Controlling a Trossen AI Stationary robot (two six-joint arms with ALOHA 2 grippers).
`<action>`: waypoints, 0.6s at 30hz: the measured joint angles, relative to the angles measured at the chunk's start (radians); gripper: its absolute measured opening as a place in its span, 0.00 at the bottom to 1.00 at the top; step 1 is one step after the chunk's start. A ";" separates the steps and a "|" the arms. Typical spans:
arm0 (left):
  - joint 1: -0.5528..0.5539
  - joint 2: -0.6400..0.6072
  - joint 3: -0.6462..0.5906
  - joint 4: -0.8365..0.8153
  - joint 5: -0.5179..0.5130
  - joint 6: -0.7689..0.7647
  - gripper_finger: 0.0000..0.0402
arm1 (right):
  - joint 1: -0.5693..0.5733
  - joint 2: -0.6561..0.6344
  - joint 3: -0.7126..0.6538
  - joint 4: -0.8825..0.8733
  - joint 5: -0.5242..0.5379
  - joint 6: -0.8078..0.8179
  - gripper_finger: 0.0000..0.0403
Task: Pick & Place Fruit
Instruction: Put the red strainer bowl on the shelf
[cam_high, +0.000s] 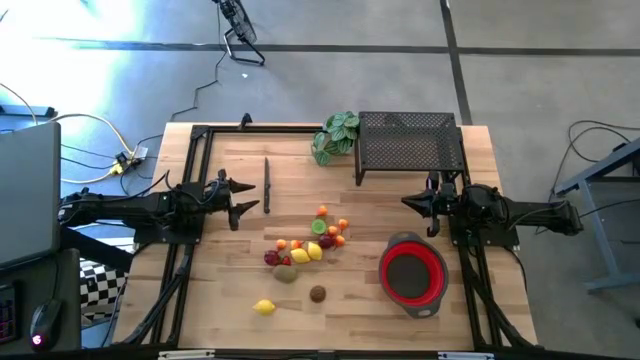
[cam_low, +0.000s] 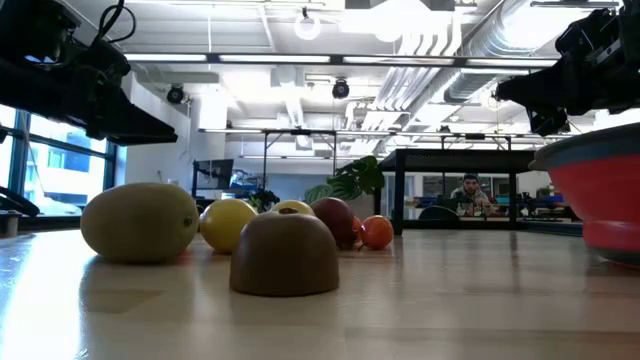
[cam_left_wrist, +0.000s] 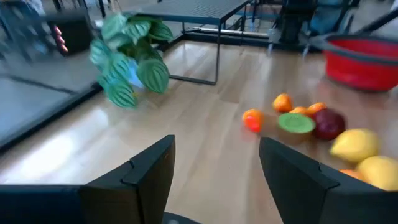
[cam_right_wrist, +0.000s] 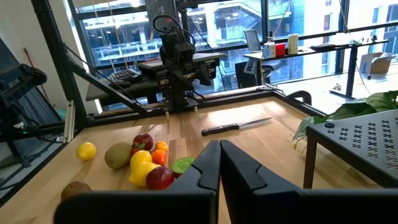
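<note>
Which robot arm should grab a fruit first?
Probably the left. The left gripper is open and faces the fruit pile with only the knife between. The right gripper is shut, beside the red bowl.

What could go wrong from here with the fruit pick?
1. The fruit cluster is tightly packed, so the open left end effector closing on one piece may well nudge its neighbours, and round ones could roll.
2. The knife lies just ahead of the left end effector; a low sweep toward the fruit might drag it.
3. The lemon sits near the table's front edge, where a bump could send it off.
</note>
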 joint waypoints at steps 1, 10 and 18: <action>0.000 0.000 0.000 0.001 0.004 -0.041 0.57 | 0.000 0.000 0.000 0.000 0.000 0.015 0.01; 0.000 0.000 0.000 0.003 0.000 -0.202 0.57 | 0.000 0.000 0.000 0.003 0.002 0.104 0.01; 0.000 0.000 0.002 0.000 -0.014 -0.205 0.57 | 0.000 0.000 0.000 0.003 0.001 0.103 0.01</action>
